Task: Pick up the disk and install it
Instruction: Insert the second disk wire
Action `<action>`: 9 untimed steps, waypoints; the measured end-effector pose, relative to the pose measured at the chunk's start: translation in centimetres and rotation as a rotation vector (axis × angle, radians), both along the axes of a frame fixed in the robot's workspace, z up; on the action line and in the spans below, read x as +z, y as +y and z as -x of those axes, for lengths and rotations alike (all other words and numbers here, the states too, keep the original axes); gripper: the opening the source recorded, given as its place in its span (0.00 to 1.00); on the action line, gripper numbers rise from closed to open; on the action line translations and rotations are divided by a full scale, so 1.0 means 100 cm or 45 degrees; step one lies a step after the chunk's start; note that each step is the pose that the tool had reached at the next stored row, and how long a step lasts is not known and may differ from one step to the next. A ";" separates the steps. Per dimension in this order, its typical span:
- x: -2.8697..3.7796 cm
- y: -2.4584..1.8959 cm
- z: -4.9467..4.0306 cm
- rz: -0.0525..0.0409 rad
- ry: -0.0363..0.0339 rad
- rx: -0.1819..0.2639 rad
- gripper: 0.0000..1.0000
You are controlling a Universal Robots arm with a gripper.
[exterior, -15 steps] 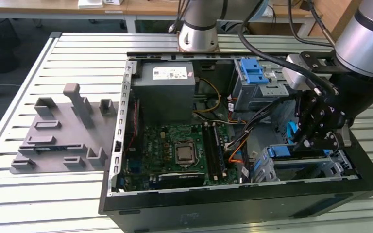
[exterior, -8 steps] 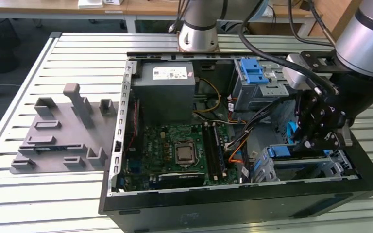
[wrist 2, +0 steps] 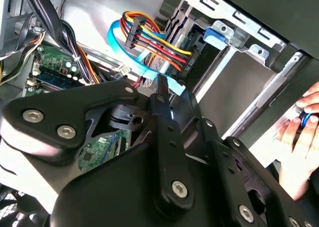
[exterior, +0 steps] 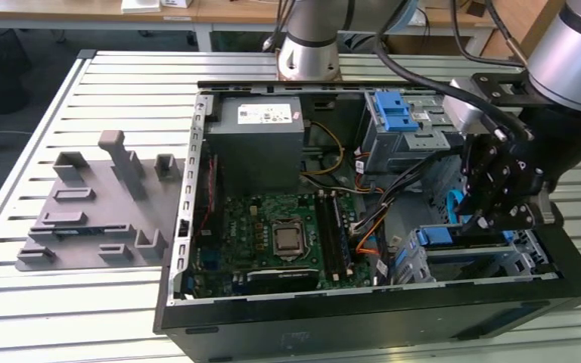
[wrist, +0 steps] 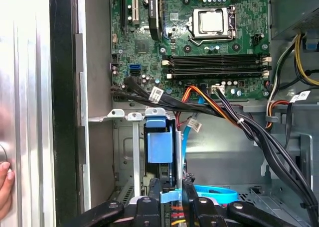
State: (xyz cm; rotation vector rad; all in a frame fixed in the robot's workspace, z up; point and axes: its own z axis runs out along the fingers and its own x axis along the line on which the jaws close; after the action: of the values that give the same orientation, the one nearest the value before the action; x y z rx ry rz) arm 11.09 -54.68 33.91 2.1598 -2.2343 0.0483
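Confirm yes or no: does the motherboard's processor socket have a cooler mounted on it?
No. In the exterior view the processor socket sits bare on the motherboard, with nothing mounted over it.

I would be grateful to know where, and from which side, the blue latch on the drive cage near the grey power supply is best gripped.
Probably across its width, near the middle. The blue latch is a broad, blocky piece standing proud of the grey drive cage, so its two sides are exposed. Come straight down through the open side of the case.
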 end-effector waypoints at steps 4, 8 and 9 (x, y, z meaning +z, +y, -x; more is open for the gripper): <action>0.0037 0.0000 0.0000 0.000 0.0006 0.000 0.32; 0.0091 0.0000 0.0000 0.000 0.0016 0.000 0.32; 0.0104 0.0000 0.0000 0.000 0.0020 0.000 0.32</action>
State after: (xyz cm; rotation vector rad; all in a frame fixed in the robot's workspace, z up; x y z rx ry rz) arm 11.09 -54.67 34.95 2.1590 -2.2334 0.0467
